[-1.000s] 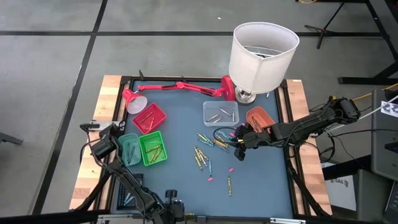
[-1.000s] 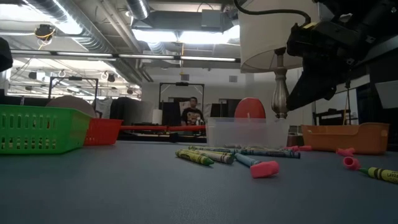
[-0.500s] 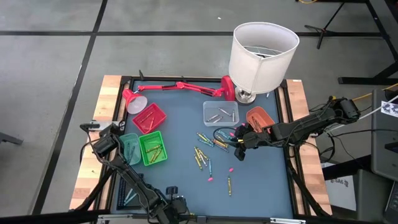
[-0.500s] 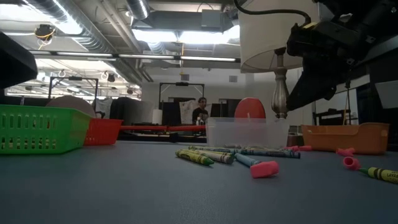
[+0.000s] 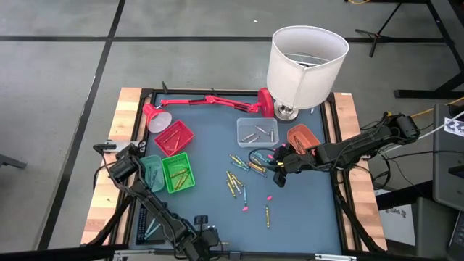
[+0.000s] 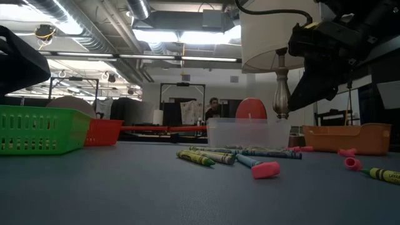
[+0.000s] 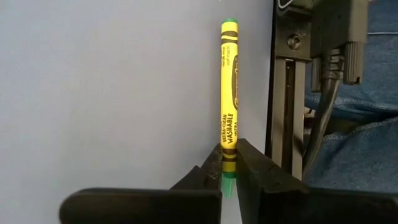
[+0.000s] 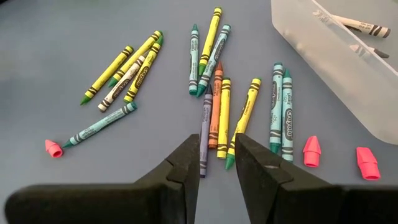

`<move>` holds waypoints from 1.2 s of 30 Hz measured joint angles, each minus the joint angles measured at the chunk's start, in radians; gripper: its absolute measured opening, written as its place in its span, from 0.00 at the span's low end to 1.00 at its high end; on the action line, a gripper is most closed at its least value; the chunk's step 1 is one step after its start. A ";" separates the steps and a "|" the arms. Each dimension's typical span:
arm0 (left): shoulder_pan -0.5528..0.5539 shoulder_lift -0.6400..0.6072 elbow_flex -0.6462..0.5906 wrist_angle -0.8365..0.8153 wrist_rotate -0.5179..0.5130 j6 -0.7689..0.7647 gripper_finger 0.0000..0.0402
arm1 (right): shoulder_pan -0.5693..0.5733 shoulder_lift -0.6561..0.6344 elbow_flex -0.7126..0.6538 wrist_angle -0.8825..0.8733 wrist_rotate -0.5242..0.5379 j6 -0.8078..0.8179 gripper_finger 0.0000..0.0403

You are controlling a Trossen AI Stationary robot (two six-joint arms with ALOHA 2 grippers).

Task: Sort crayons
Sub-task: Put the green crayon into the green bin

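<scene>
Two claws are at work, and we read their jobs differently. Our left claw [image 7: 227, 180] is clenched on the tip of a yellow-green paper-wrapped crayon [image 7: 229, 93] lying on the blue-grey tabletop [image 7: 112, 87] close to its edge rail; gripping the end likely lets us lift it clear for a tray. Only the left wrist view shows this grasp; from above we see just the arm low at the tabletop's near edge. Our right claw [image 8: 214, 158] hangs released over the loose scatter of crayons [image 8: 217, 112], fingers straddling a purple one, presumably lining up a pick. Beside them, the right wrist view shows a clear plastic tray [image 8: 336, 56] holding grey sticks.
</scene>
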 joint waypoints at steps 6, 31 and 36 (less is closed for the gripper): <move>0.018 -0.016 -0.003 -0.025 -0.028 0.001 0.01 | 0.000 0.000 0.000 0.000 0.000 0.000 0.25; 0.146 -0.419 -0.003 -0.922 -0.205 -0.036 0.01 | 0.000 0.000 0.000 0.001 0.000 0.001 0.25; 0.155 -0.446 -0.003 -1.090 -0.202 -0.110 0.01 | 0.000 0.000 0.000 0.001 0.000 0.001 0.25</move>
